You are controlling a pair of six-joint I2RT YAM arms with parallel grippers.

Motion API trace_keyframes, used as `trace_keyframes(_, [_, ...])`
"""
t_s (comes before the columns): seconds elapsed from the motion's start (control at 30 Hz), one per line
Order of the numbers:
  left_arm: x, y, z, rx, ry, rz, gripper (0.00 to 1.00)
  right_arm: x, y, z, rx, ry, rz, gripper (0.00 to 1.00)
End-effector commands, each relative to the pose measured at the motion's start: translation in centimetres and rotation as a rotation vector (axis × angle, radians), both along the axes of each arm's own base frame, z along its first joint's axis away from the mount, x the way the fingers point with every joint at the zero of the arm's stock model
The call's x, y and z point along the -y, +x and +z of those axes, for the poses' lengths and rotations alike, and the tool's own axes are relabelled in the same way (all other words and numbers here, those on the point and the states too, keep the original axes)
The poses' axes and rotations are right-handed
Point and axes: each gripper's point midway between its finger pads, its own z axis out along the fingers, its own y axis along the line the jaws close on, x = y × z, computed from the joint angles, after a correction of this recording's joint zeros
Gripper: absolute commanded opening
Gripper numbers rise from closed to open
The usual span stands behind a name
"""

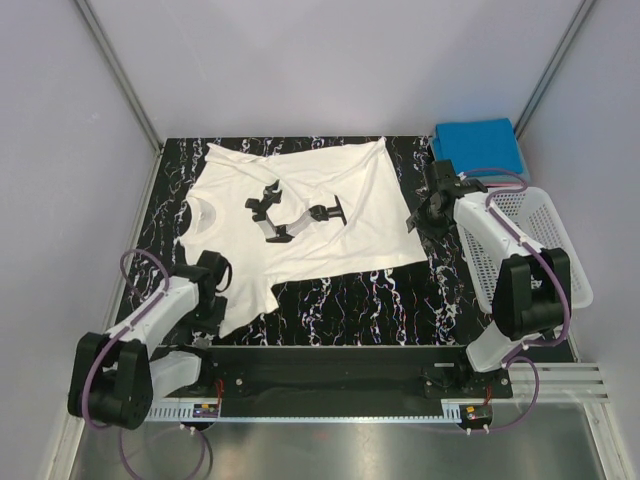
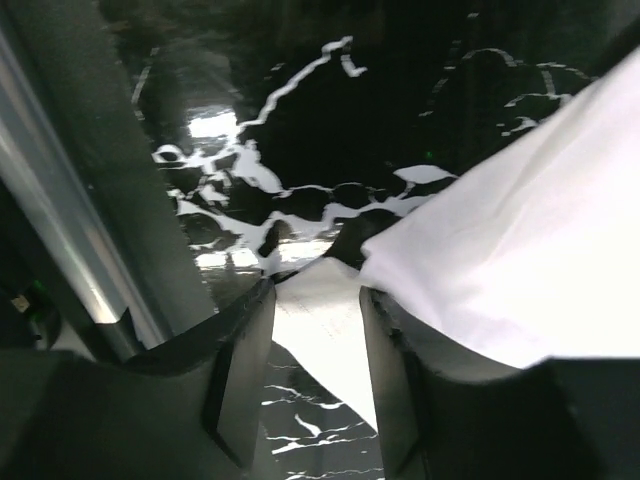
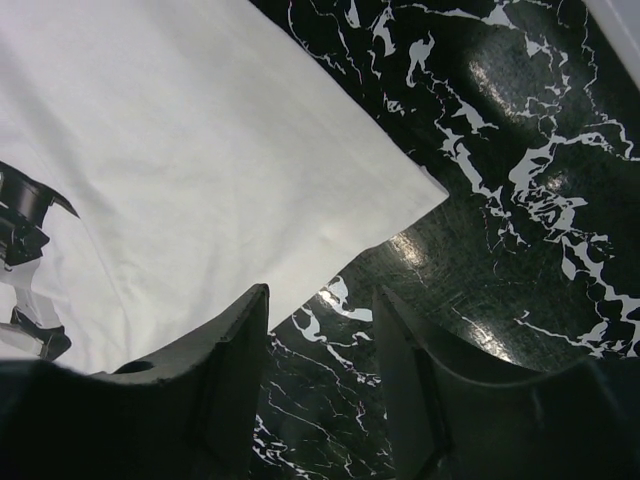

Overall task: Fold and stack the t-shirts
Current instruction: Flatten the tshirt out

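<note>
A white t-shirt [image 1: 320,180] with a black chest print [image 1: 290,215] lies spread out on the black marbled table [image 1: 350,300]. A bright blue t-shirt [image 1: 478,142] sits folded at the back right corner. My left gripper [image 1: 222,272] is low at the white shirt's near-left sleeve. In the left wrist view this gripper [image 2: 315,290] is open, with a flat flap of white cloth [image 2: 320,330] lying between its fingers. My right gripper [image 1: 415,222] stands open just off the shirt's right edge. In its wrist view [image 3: 322,292] the shirt's edge and bare table show between the fingers, beside the shirt's corner [image 3: 420,190].
A white plastic lattice basket [image 1: 545,225] stands along the table's right side, close to the right arm. A metal frame rail [image 2: 60,230] runs past the left gripper at the table's front edge. Grey walls close in the table on three sides.
</note>
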Motion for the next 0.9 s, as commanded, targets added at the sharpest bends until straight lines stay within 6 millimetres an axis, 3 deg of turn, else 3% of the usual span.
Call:
trace_keyframes(0.0, [-0.6,4.7,0.2,0.1,0.057,0.011,0.46,1.0,1.7,0.8,0.039,-0.068,-0.005,0.54])
trace_keyframes(0.23, [-1.6,9.6,0.8,0.091,0.088,-0.047,0.57,1.4,2.1,0.8,0.029,-0.1,0.0,0.55])
trace_keyframes(0.33, [-2.4,10.5,2.1,0.13,0.117,-0.07,0.59,1.4,2.0,0.7,0.032,-0.096,-0.003,0.55])
trace_keyframes(0.37, [-2.6,10.9,3.4,0.166,0.128,-0.069,0.59,1.4,2.0,0.7,0.033,-0.094,-0.003,0.55])
trace_keyframes(0.47, [-3.1,9.2,5.3,0.154,0.148,-0.04,0.59,1.3,1.8,0.3,0.034,-0.085,-0.008,0.55])
trace_keyframes(0.53, [-3.5,6.9,5.8,0.103,0.163,0.002,0.56,1.2,1.6,0.0,0.028,-0.08,-0.01,0.54])
trace_keyframes(0.67, [-3.1,5.0,4.5,0.147,0.13,0.011,0.54,1.0,1.6,-0.3,0.022,-0.067,-0.009,0.54])
trace_keyframes(0.87, [-4.0,5.9,3.2,0.216,0.181,-0.015,0.43,0.8,1.3,0.4,0.034,-0.057,0.0,0.54])
